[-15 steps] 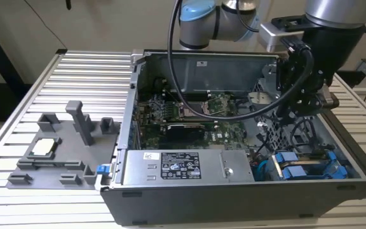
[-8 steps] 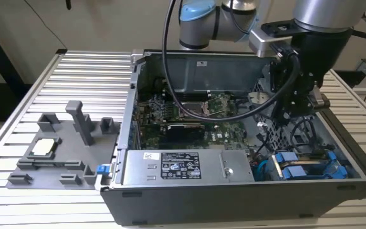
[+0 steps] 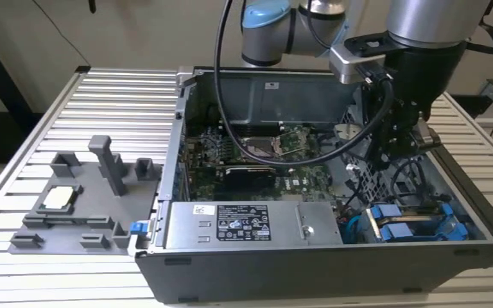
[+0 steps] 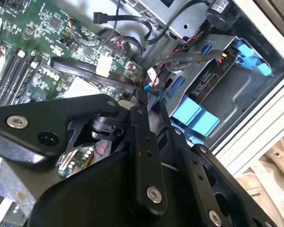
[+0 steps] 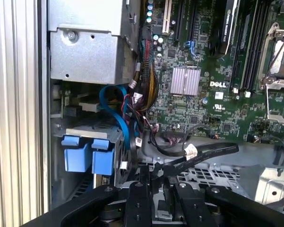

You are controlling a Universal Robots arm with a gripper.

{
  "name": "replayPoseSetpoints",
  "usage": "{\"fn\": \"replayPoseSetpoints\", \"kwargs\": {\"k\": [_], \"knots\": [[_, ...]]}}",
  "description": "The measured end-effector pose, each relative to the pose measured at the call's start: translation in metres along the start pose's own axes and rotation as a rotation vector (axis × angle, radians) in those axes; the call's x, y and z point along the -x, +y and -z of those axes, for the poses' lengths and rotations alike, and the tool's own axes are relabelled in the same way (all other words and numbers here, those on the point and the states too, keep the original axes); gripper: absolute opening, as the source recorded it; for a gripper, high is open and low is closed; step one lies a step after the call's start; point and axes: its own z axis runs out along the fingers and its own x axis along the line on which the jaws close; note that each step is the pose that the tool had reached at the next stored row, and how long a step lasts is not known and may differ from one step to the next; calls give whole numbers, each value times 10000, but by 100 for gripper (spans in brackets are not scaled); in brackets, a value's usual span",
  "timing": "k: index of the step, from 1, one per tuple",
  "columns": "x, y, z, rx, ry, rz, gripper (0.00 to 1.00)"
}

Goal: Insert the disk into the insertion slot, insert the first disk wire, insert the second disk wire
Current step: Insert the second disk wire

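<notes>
Wire point(image 5: 208, 151), likely limp and light, pinched near its end by part-open tool point(image 5: 156, 174), twelve o'clock of seated, rigid disk point(image 3: 405, 226) in exterior view.

The disk point(image 3: 394, 228) lies in the insertion slot point(image 4: 236, 101) — power-supply box point(image 3: 246, 224) alongside.

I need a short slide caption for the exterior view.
Robot arm, tool inside an open computer case, near the disk with blue handles.

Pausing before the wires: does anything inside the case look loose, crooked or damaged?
One black cable with a white tag lies loose across the grey metal cage near the gripper, not routed anywhere. The disk looks level. No damage shows.
</notes>
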Motion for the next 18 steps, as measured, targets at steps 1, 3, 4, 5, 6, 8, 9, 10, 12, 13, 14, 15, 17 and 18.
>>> {"fn": "replayPoseSetpoints", "kwargs": {"k": [1,3,4,5,6,8,9,10,12,13,14,15,17,18], "knots": [[0,0,0,0,6,1,27],[0,1,0,1,12,2,27],[0,1,-1,1,16,2,27],[0,1,0,1,20,2,27],[0,1,0,2,23,3,27],[0,1,0,2,30,4,18],[0,1,-1,2,33,4,18],[0,1,-1,3,37,4,16],[0,1,-1,4,45,5,16],[0,1,-1,4,48,6,16],[0,1,0,4,52,6,16],[0,1,0,4,56,7,16],[0,1,0,5,63,7,16],[-2,1,0,6,64,8,16]]}}
